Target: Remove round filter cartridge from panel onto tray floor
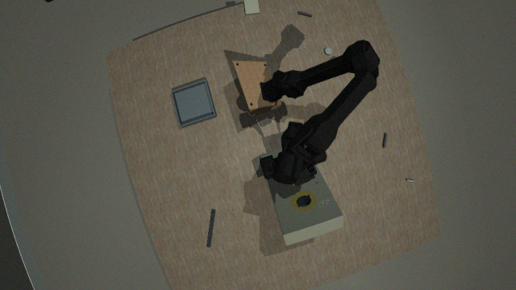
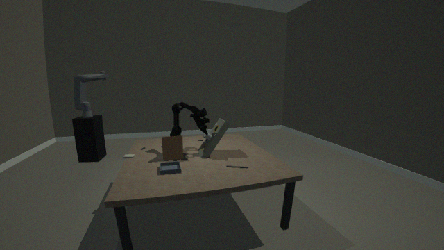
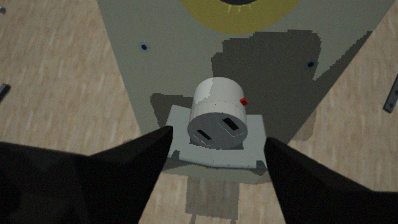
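Observation:
The white filter cartridge (image 3: 219,100) is out of its round opening (image 1: 303,200) and rests at the light grey ledge (image 3: 255,131) low on the sloping service panel (image 1: 290,222) (image 2: 218,139) (image 3: 132,60). Its dark face with two slots points toward the wrist camera, and a red mark shows on its side. My gripper (image 3: 218,137) is open, with one fingertip on each side of the cartridge in the wrist view; no contact shows. In the top view the arm hides the cartridge. The tray (image 1: 194,104) (image 2: 170,168) is empty.
An upright orange-brown board (image 1: 247,76) (image 2: 173,148) stands between the tray and the arm's base (image 1: 272,92). A dark bar (image 1: 210,228) (image 2: 237,167) lies on the table beyond the panel's side. A small white disc (image 1: 328,51) lies near the arm's elbow.

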Action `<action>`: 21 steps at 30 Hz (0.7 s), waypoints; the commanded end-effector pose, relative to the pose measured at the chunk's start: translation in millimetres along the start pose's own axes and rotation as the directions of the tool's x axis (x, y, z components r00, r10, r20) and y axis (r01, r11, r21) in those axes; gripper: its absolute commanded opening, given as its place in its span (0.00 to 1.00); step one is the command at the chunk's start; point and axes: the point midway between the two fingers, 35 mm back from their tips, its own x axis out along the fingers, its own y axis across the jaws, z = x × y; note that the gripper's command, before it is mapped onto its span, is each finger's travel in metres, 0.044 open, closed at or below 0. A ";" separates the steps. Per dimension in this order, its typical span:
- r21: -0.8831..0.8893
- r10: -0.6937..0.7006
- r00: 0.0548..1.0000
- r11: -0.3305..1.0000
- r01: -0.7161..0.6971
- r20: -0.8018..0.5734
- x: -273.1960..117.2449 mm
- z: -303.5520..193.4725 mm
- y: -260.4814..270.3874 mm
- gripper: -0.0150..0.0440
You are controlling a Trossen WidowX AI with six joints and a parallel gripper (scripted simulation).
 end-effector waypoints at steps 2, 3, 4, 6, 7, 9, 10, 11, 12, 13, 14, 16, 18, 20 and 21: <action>0.006 -0.002 1.000 1.000 0.002 -0.001 8.6 -0.3 -0.5 0.77; 0.006 -0.001 1.000 1.000 0.001 -0.001 10.2 -0.3 -0.5 0.77; 0.006 -0.001 1.000 1.000 0.001 -0.001 11.8 -0.3 -0.4 0.77; 0.006 -0.001 1.000 1.000 0.001 -0.001 15.0 -0.3 -0.2 0.77; 0.006 -0.001 1.000 1.000 0.001 -0.001 16.6 -0.4 -0.1 0.77; 0.006 0.000 1.000 1.000 0.000 0.000 19.8 -0.5 0.2 0.77; 0.006 0.000 1.000 1.000 0.000 0.000 21.4 -0.5 0.3 0.77; 0.006 0.001 1.000 1.000 -0.001 0.000 23.0 -0.6 0.5 0.77; 0.006 0.001 1.000 1.000 -0.001 0.000 24.6 -0.6 0.7 0.77; 0.006 0.002 1.000 1.000 -0.002 0.001 26.1 -0.7 0.9 0.77; 0.006 0.002 1.000 1.000 -0.002 0.001 27.7 -0.8 1.1 0.77; 0.006 0.003 1.000 1.000 -0.003 0.001 29.7 -0.9 1.4 0.77; 0.000 0.000 1.000 1.000 0.000 -0.001 25.6 -0.7 0.9 0.68; 0.000 0.000 1.000 1.000 0.000 -0.001 25.6 -0.7 0.9 0.63; 0.000 0.000 1.000 1.000 0.000 -0.001 25.6 -0.7 0.9 0.61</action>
